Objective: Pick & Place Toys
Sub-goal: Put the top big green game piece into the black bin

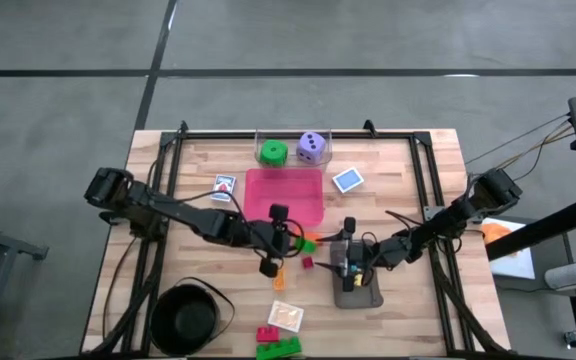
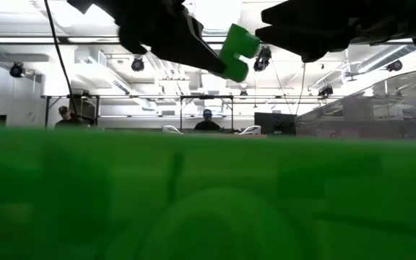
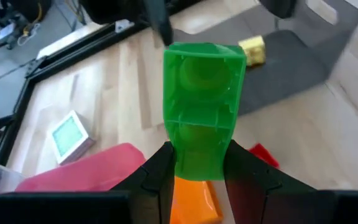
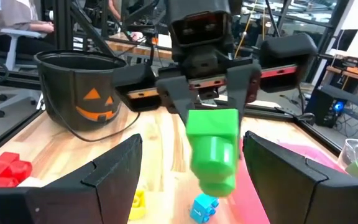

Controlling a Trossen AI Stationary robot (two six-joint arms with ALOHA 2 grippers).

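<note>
My left gripper point(image 1: 293, 240) is shut on a green brick point(image 3: 201, 106) above the middle of the table, between the pink tray point(image 1: 285, 195) and the grey tray point(image 1: 360, 292). The brick also shows in the right wrist view point(image 4: 213, 149) and the low view point(image 2: 237, 52). My right gripper point(image 1: 351, 262) is open and empty over the grey tray, facing the left gripper. A yellow brick point(image 4: 137, 202) and a blue brick point(image 4: 202, 208) lie below it. An orange brick point(image 3: 194, 199) and a red brick point(image 3: 263, 154) lie on the table under the left gripper. My left gripper pinches the green brick's end nearest the wrist point(image 3: 197, 163) between its two fingers point(image 3: 157, 171). The fingers slant down from the table's left. The rest of the brick sticks out past the fingertips and rises above them point(image 4: 215, 168), lifted clear of the table.
A clear tray at the far edge holds a green die point(image 1: 273, 153) and a purple die point(image 1: 311, 147). Blue cards point(image 1: 225, 186) point(image 1: 347, 180) lie beside the pink tray. A black bowl point(image 1: 190, 318), an orange card point(image 1: 286, 316) and red and green bricks point(image 1: 273, 342) are near the front edge.
</note>
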